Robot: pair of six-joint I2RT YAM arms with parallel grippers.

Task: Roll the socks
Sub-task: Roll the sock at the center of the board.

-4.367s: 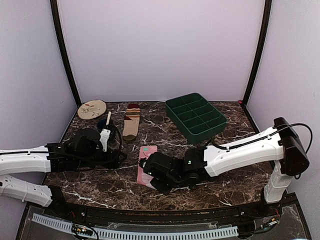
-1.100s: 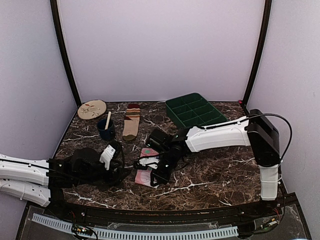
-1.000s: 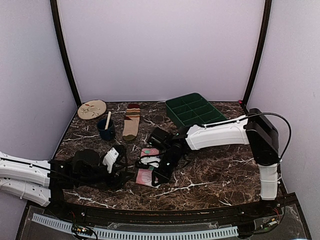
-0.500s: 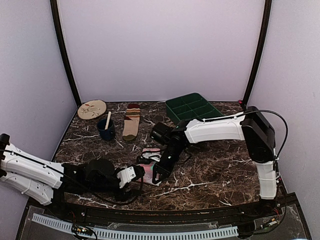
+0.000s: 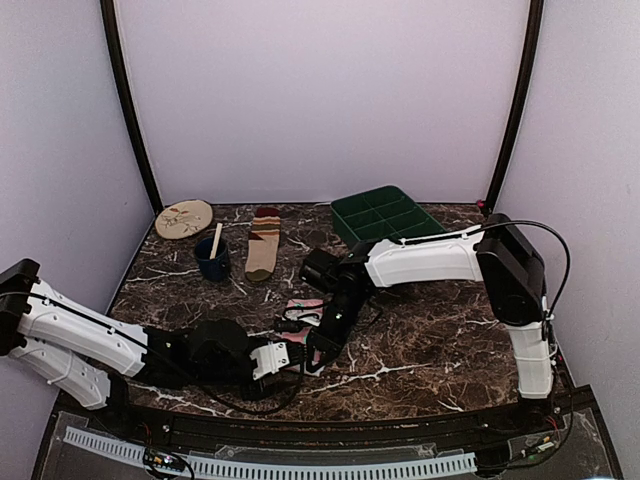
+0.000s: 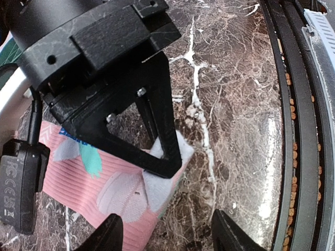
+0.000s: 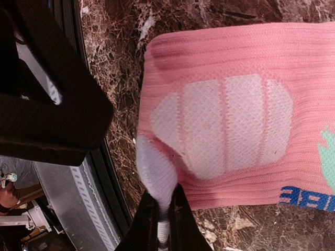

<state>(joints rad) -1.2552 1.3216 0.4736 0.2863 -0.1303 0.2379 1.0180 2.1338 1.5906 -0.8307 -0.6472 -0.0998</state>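
The pink sock [image 5: 303, 306] lies flat on the marble near the front centre, with teal and white marks showing [image 7: 235, 120]. My right gripper [image 5: 318, 343] is shut on its white toe corner, and in the right wrist view [image 7: 163, 219] the pinched fabric stands up between the closed fingers. My left gripper [image 5: 287, 358] is open just left of that corner, low over the table. In the left wrist view [image 6: 167, 235] its fingertips [image 6: 109, 234] straddle the pink sock's [image 6: 78, 183] near edge and bare marble. The tan striped sock [image 5: 264, 243] lies apart at the back.
A green compartment tray [image 5: 385, 222] stands at the back right. A dark blue cup with a stick [image 5: 211, 260] and a beige patterned plate [image 5: 184, 218] are at the back left. The table's black front rail [image 6: 293, 130] runs close by the left gripper.
My left arm has swung right along the front edge until its gripper is beside the pink sock's near corner. The right gripper has kept its hold on that corner and shifted a little.
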